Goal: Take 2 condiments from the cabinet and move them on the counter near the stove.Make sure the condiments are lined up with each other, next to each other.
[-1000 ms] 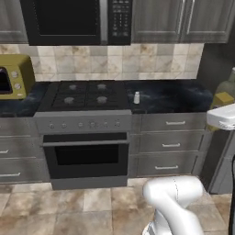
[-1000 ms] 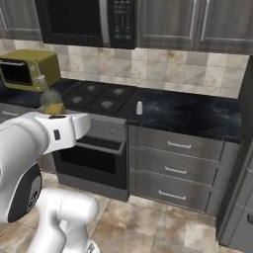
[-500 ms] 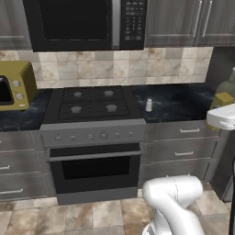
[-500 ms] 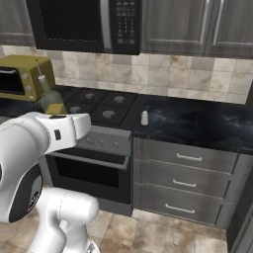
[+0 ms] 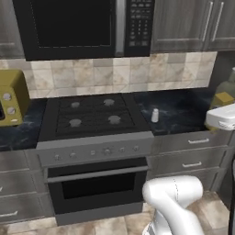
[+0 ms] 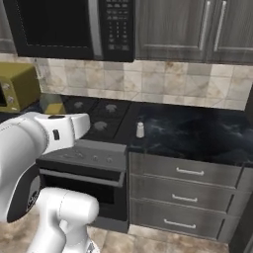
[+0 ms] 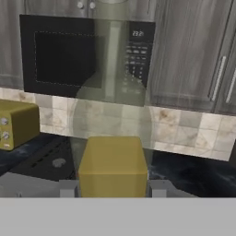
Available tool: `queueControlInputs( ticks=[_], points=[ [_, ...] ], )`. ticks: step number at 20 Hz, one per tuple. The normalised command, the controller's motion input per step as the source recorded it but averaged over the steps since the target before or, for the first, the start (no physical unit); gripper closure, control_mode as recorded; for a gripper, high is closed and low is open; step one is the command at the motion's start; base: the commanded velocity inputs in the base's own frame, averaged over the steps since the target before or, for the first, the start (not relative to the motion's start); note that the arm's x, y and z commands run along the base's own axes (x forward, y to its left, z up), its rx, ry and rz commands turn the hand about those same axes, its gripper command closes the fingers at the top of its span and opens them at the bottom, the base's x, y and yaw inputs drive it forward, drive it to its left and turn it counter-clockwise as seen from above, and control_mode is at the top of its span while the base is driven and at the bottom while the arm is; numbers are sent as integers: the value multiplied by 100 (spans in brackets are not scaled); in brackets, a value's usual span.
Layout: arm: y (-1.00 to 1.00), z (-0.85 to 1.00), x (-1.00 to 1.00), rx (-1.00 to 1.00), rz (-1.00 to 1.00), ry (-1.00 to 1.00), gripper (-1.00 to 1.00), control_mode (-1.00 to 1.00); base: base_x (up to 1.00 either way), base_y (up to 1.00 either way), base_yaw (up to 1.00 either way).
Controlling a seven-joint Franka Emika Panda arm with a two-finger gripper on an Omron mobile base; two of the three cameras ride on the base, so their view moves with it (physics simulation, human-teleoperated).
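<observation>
My gripper [image 7: 113, 190] is shut on the tall yellow-green oil bottle [image 7: 113, 159], whose yellow label sits between the fingertips [image 7: 68, 188]. From the base views the bottle [image 5: 225, 94] rises above my white hand at the right edge, and the bottle [image 6: 52, 105] peeks out behind my forearm. A short pale shaker [image 5: 155, 115] stands upright on the black veined counter [image 5: 183, 110], just right of the stove [image 5: 92, 114]. The right base view has the shaker [image 6: 140, 130] between the stove [image 6: 99, 118] and the open counter [image 6: 197, 133].
A black microwave [image 5: 82, 25] hangs above the stove, with grey wall cabinets [image 5: 193, 23] to its right. A yellow toaster [image 5: 11, 98] stands on the counter left of the stove. Grey drawer fronts [image 6: 185, 173] run below the counter.
The whole scene has shifted and grown larger in both base views, so the base has driven closer. The bottle stays in my shut gripper. The shaker has not moved on the counter.
</observation>
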Motion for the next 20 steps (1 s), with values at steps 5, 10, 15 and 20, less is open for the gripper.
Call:
queueControlInputs(
  ticks=[5, 10, 15, 20],
  points=[
    [0, 0, 0, 0, 0, 0, 100, 100, 65, 24, -16],
    [0, 0, 0, 0, 0, 0, 100, 100, 55, 37, -13],
    [0, 0, 0, 0, 0, 0, 100, 100, 45, 52, -10],
    [0, 0, 0, 0, 0, 0, 100, 100, 49, 32, -12]
  ],
)
